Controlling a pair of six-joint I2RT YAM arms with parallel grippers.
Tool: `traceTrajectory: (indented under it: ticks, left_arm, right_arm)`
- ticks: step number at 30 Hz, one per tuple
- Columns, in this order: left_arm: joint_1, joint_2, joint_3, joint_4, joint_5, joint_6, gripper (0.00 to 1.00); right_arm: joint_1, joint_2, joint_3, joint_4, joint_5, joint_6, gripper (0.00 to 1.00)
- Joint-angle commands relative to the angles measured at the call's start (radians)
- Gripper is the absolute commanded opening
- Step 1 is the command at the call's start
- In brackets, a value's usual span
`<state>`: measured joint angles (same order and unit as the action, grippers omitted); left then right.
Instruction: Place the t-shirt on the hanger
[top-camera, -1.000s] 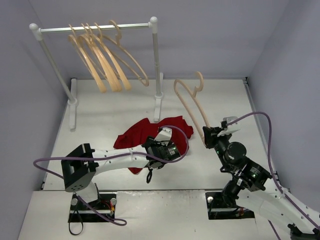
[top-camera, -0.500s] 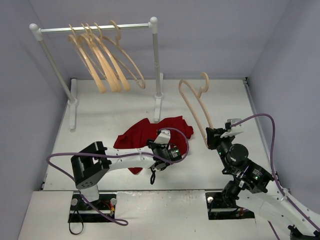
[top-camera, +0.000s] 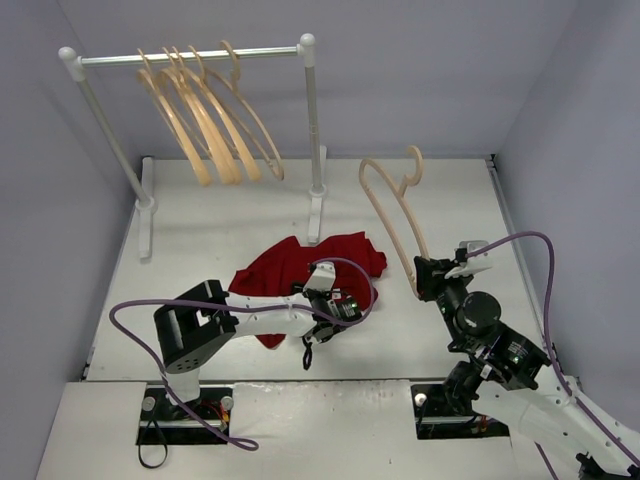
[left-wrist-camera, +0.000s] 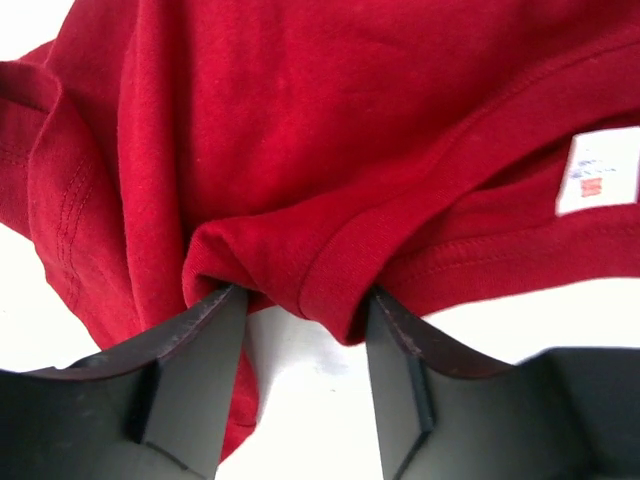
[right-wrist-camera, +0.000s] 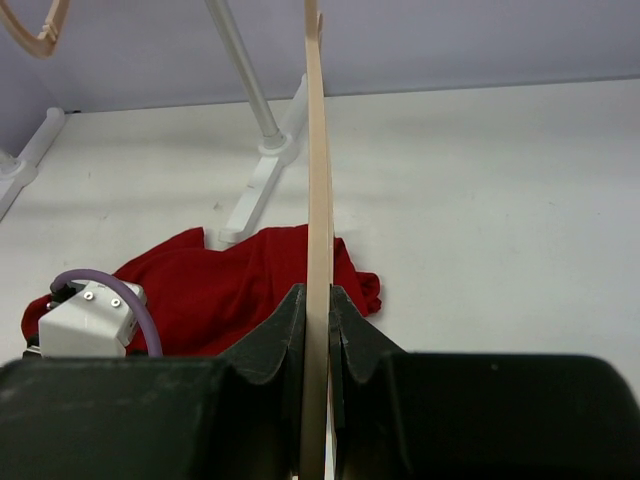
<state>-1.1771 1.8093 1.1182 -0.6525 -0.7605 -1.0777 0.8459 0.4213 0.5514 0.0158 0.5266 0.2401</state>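
Where the arms stand nearest us, we list first the left gripper, low over the table. Its 2 fingers are spread, and a ribbed fold of the t-shirt lies between their tips, touching both but not squeezed flat.

Item 2, the t-shirt itself: dark red, crumpled in a heap near the middle of the table, with a white label showing.

Item 3, the right gripper: pressed together on the near end of 1 pale wooden hanger, which is held on edge above the table, hook end pointing away from the arm, right of the heap and apart from it.

Farthest, we record the white rail stand, with a bunch of like hangers hung from its bar.
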Motion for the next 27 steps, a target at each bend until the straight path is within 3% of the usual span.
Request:
traceTrajectory:
  ticks: [1,7,12,14,20,27]
  left_arm:
    - [0.021,-0.024,-0.007,-0.004,-0.037,-0.058,0.44]
    - [0.029,-0.033,-0.037,-0.004,-0.062,-0.090,0.37]
    - [0.041,-0.049,-0.050,-0.005,-0.065,-0.072,0.08]
    - [0.054,-0.084,-0.054,-0.005,-0.066,-0.032,0.02]
    - [0.150,-0.239,-0.039,-0.004,-0.008,0.242,0.00]
    - [0.382,-0.443,0.046,-0.057,0.240,0.522,0.00]
  right_arm:
    - [0.007,-0.007,0.010,0.075,0.030,0.021,0.00]
    - [0.008,-0.002,0.006,0.075,0.013,0.024,0.00]
    - [0.007,0.015,0.008,0.073,-0.007,0.020,0.00]
    - [0.008,0.021,0.011,0.071,-0.053,0.006,0.00]
    - [0.009,0.038,0.029,0.065,-0.245,-0.038,0.00]
    - [0.008,0.045,0.040,0.063,-0.501,-0.056,0.00]
